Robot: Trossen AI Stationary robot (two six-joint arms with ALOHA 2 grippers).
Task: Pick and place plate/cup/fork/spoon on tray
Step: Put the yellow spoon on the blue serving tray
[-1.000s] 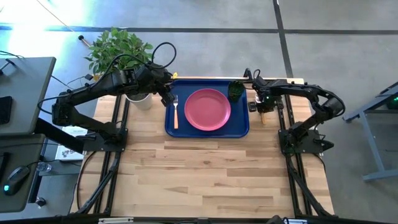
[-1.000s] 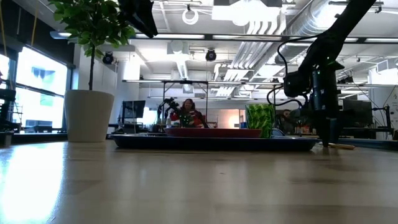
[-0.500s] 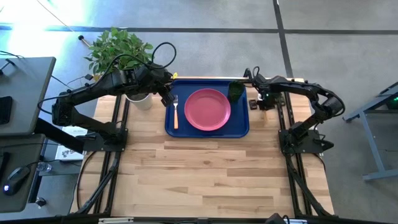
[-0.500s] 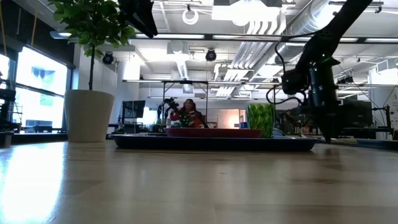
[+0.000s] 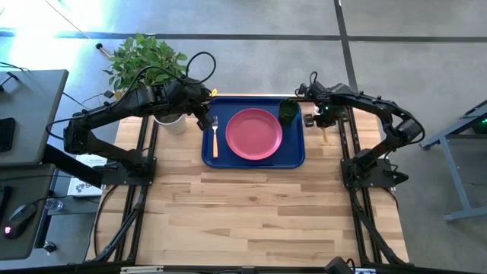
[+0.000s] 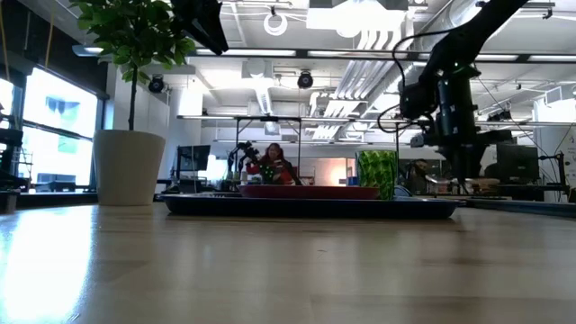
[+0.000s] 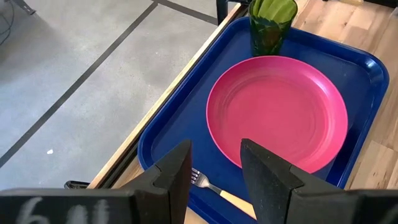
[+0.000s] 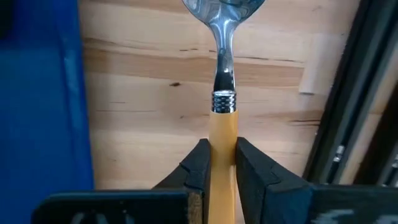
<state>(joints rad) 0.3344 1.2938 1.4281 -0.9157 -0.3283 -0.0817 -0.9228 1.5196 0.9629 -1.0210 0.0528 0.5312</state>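
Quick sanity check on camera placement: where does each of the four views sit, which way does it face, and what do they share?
High: overhead, straight down on tray; both arms show.
Low: table height, facing the room; tray edge-on, right hand hanging above the table.
Left wrist: past open left hand onto plate, cup, fork.
Right wrist: right hand shut on spoon over bare table.
Shared: high, low and left wrist all show plate and cup.

Right gripper [image 8: 221,165] clamped, left gripper [image 7: 214,171] parted.
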